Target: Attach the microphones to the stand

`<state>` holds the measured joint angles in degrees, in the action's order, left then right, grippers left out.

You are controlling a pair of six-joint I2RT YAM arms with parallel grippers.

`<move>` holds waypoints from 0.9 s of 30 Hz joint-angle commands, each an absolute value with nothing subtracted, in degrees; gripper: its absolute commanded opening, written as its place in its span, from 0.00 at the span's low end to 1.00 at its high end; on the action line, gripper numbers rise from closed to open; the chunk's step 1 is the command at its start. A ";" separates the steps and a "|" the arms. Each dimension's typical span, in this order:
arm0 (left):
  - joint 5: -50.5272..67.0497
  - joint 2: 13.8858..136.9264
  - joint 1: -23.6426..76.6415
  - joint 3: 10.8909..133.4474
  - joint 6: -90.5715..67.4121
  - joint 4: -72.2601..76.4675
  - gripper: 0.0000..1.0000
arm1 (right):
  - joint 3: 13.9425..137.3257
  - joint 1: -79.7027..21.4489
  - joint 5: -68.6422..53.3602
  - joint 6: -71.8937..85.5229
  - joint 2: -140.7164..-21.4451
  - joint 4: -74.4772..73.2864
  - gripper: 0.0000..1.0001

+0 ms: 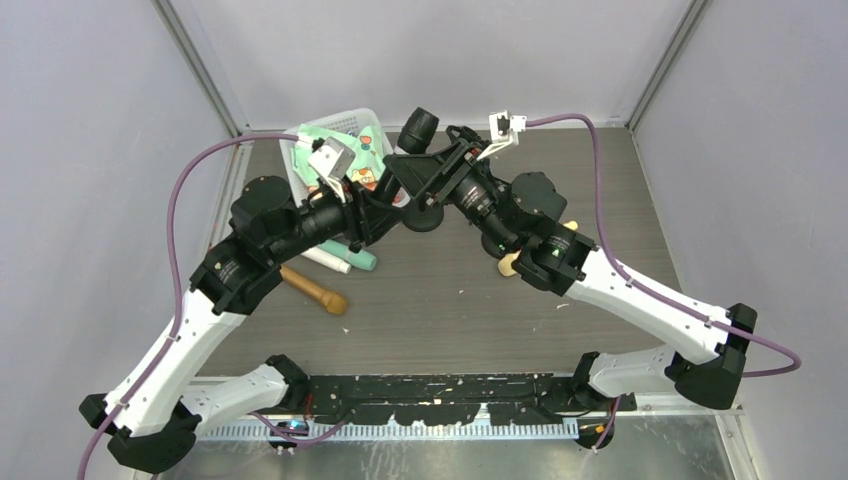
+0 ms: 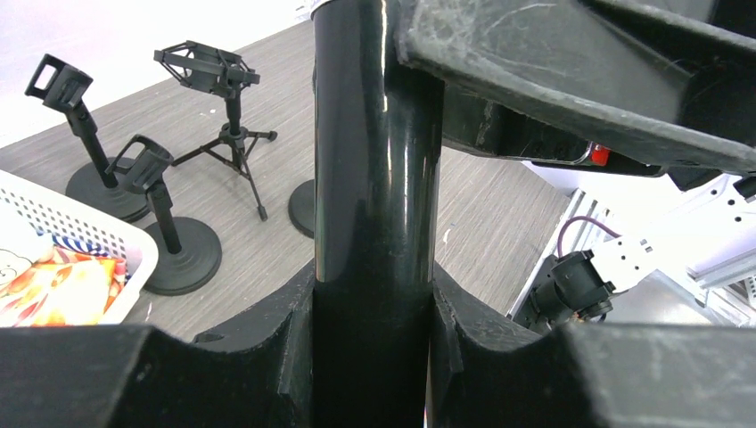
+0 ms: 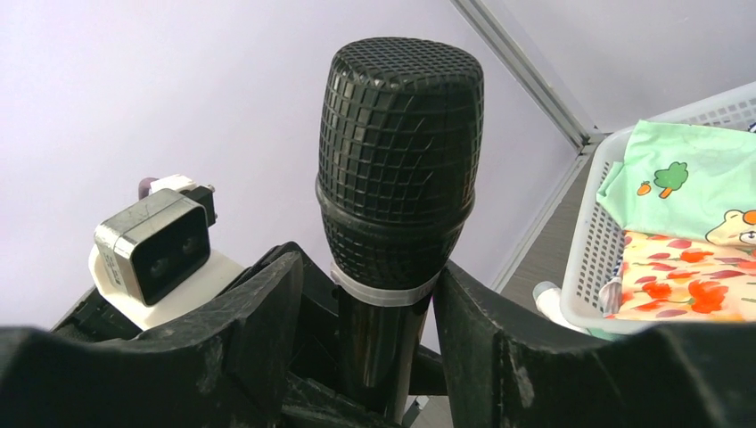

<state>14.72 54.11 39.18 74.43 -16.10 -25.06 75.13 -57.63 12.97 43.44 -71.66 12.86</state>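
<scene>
A black microphone with a mesh head (image 1: 418, 128) (image 3: 399, 143) stands upright at the back middle, above a round black stand base (image 1: 425, 215). My left gripper (image 1: 388, 196) is shut on its glossy black body (image 2: 378, 178), low down. My right gripper (image 1: 442, 168) straddles the neck just under the head. Its right finger (image 3: 499, 348) touches the white ring, and a gap shows beside the left finger (image 3: 258, 330). Two clip stands (image 2: 89, 152) (image 2: 169, 223) and a tripod shock-mount stand (image 2: 223, 98) stand on the table in the left wrist view.
A white basket (image 1: 352, 118) (image 3: 606, 241) (image 2: 89, 230) with colourful cloth sits at the back left. A wooden microphone (image 1: 315, 290) and a white and teal tube (image 1: 342, 258) lie under my left arm. Another wooden piece (image 1: 510, 265) peeks from under my right arm.
</scene>
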 commanded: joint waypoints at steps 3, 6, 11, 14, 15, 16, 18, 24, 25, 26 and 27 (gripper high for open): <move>18.02 53.66 38.91 74.23 -16.17 -21.32 0.00 | 78.96 -57.37 13.34 42.74 -72.44 13.26 0.58; 18.98 53.92 38.85 74.19 -16.34 -21.12 0.00 | 79.38 -57.24 12.79 42.79 -73.05 12.86 0.57; 20.45 54.31 38.86 74.17 -16.50 -21.03 0.00 | 80.13 -57.02 11.66 43.19 -74.28 12.66 0.55; 19.99 54.38 38.85 73.80 -16.60 -20.75 0.01 | 80.15 -56.84 11.49 43.03 -74.41 12.66 0.43; 19.43 54.39 38.86 73.80 -16.73 -20.68 0.03 | 79.97 -56.79 11.81 42.82 -74.24 12.66 0.38; 18.88 54.40 38.85 73.73 -16.85 -20.70 0.08 | 79.66 -56.83 12.31 42.35 -73.88 12.66 0.33; 17.62 54.48 38.85 73.51 -17.07 -20.67 0.24 | 78.49 -56.71 14.06 40.30 -72.65 12.66 0.24; 15.77 55.06 38.90 72.26 -19.19 -18.55 0.78 | 74.25 -56.38 24.06 29.40 -66.40 10.73 0.06; 15.62 55.22 38.96 72.03 -19.44 -17.94 0.81 | 73.66 -56.26 27.07 26.74 -65.31 10.04 0.04; 15.63 55.54 38.91 71.77 -19.58 -17.41 0.84 | 73.13 -56.07 29.19 24.27 -63.92 9.23 0.01; 15.52 55.97 38.93 71.54 -19.67 -16.80 0.86 | 72.63 -55.74 31.30 21.42 -62.79 8.26 0.01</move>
